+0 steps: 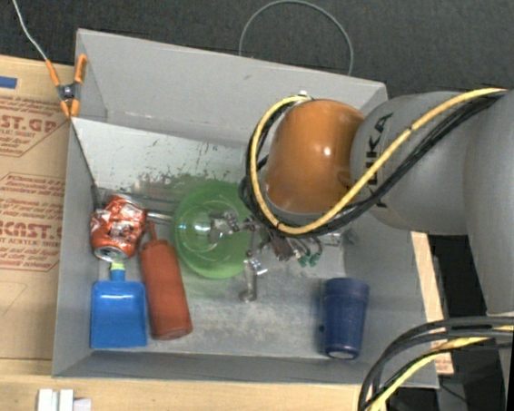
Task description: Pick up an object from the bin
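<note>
- The tool [253, 262] hangs at the right rim of the green bowl [201, 232], below the arm's orange cover; I cannot tell whether it is apart or together.
- The bowl lies just left of the tool and, being round, offers no long axis.
- 1 red bottle [164, 292] lies just below and left of the bowl.

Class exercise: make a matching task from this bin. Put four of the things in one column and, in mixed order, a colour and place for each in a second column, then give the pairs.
Things:
1. crushed can
2. bowl
3. cup
4. squat bottle

Descriptions:
A. dark blue, lying on its side at the right
B. bright blue, lower left corner of the view
C. see-through green, in the middle
D. red and silver, by the left wall

Pairs: 1-D, 2-C, 3-A, 4-B
</note>
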Robot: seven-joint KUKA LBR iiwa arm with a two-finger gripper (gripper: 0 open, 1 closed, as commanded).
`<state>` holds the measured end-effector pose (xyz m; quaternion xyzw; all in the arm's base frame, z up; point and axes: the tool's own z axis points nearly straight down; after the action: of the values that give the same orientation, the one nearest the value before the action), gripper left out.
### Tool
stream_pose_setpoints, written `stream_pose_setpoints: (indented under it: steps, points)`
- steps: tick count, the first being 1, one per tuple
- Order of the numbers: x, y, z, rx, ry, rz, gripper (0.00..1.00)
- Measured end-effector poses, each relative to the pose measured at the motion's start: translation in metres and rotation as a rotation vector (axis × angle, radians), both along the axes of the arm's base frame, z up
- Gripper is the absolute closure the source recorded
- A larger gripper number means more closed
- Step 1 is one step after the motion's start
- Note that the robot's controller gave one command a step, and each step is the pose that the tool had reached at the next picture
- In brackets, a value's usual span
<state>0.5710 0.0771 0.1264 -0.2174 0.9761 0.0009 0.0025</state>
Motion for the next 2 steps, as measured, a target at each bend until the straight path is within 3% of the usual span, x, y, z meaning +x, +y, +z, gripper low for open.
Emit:
stream_pose_setpoints:
  steps: [1, 2]
  points:
    - [0.009, -0.009, -0.059, 0.002, 0.008, 0.027, 0.0]
    - [0.021, 0.026, -0.056, 0.002, -0.001, -0.009, 0.0]
